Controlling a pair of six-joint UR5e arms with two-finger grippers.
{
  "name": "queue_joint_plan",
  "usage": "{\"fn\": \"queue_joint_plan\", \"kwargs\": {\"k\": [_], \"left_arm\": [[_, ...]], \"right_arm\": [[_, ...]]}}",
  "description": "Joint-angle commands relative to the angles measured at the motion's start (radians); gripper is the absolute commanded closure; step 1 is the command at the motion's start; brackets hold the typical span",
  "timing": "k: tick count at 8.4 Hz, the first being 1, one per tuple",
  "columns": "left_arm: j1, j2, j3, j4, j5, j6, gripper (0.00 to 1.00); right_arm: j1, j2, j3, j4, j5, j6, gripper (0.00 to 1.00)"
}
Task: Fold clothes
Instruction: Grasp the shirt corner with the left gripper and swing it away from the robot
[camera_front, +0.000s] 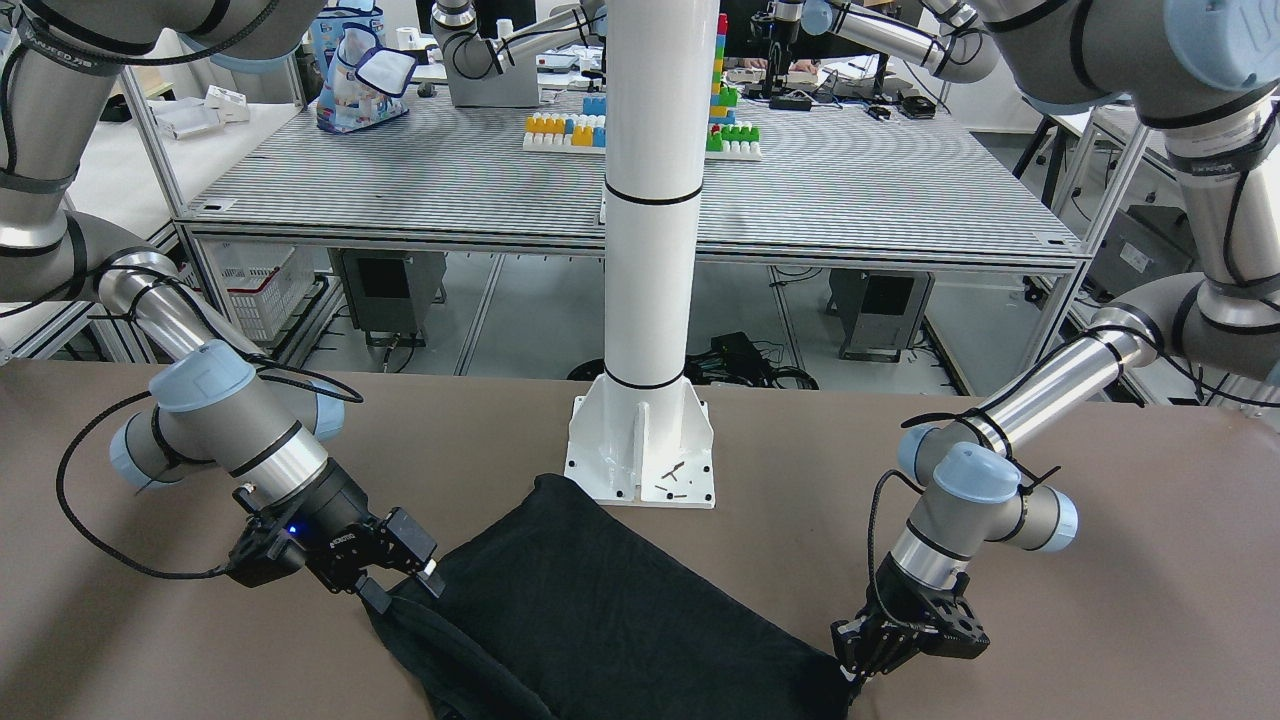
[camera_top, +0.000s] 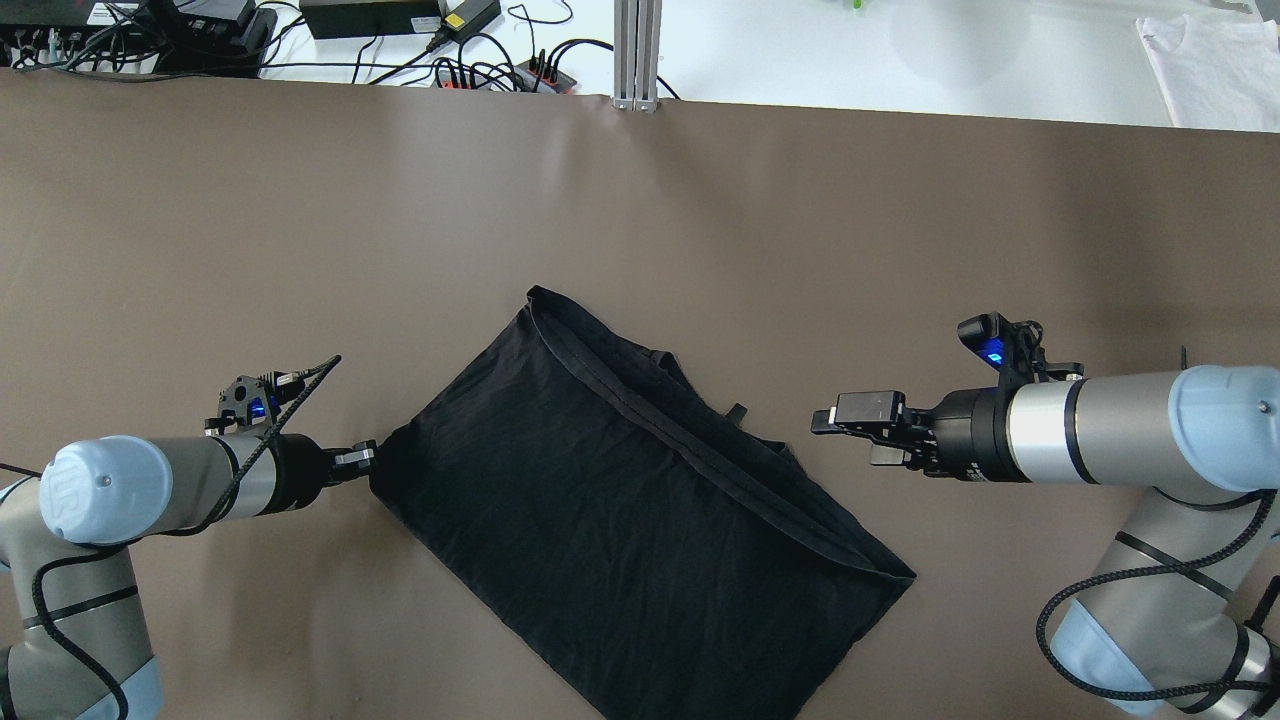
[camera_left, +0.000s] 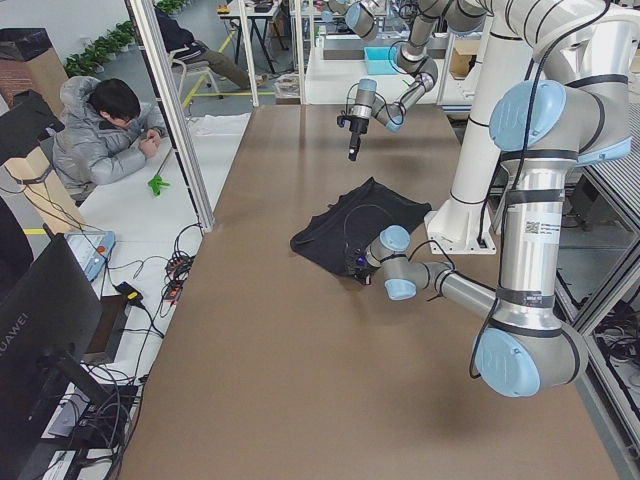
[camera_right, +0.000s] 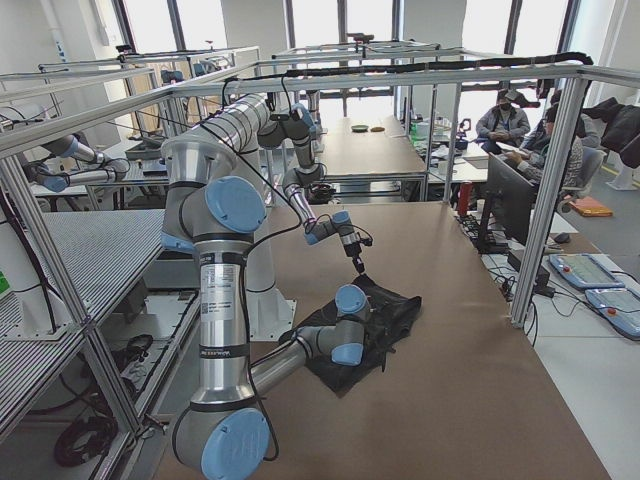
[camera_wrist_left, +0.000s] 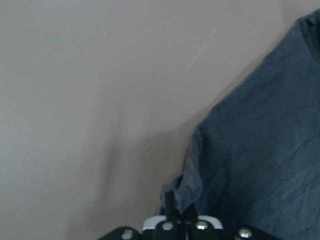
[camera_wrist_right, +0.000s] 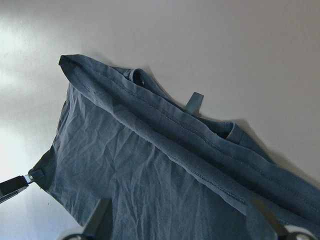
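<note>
The clothes are one black garment (camera_top: 620, 500) lying askew on the brown table (camera_top: 300, 220), partly folded, with a hemmed edge running along its far side (camera_wrist_right: 165, 130). My left gripper (camera_top: 362, 458) is shut on the garment's left corner, and the fabric bunches between its fingers (camera_wrist_left: 172, 210). It also shows low at the garment's corner in the front-facing view (camera_front: 858, 672). My right gripper (camera_top: 828, 425) stands open off the garment's far right edge, with nothing between its spread fingers (camera_wrist_right: 102, 212). In the front-facing view, the right gripper (camera_front: 405, 583) sits by the garment (camera_front: 600, 600).
The white pole's base plate (camera_front: 640, 452) stands just behind the garment on the robot's side. A white cloth (camera_top: 1215, 60) lies beyond the table's far right corner. Cables and power strips (camera_top: 470, 70) run past the far edge. A seated person (camera_left: 100, 135) is beside the table.
</note>
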Motion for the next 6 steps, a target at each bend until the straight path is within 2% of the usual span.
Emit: {"fn": "queue_joint_plan", "kwargs": {"k": [1, 3, 6], "left_arm": [[-0.022, -0.009, 0.012, 0.011, -0.001, 0.025, 1.0], [-0.098, -0.07, 0.051, 0.095, -0.004, 0.111, 1.0], [-0.222, -0.293, 0.276, 0.119, -0.052, 0.18, 1.0]], "right_arm": [[0.0, -0.001, -0.001, 0.0, 0.0, 0.002, 0.05], [0.0, -0.003, 0.001, 0.0, 0.0, 0.002, 0.05], [0.0, -0.003, -0.001, 0.002, 0.0, 0.002, 0.05]]}}
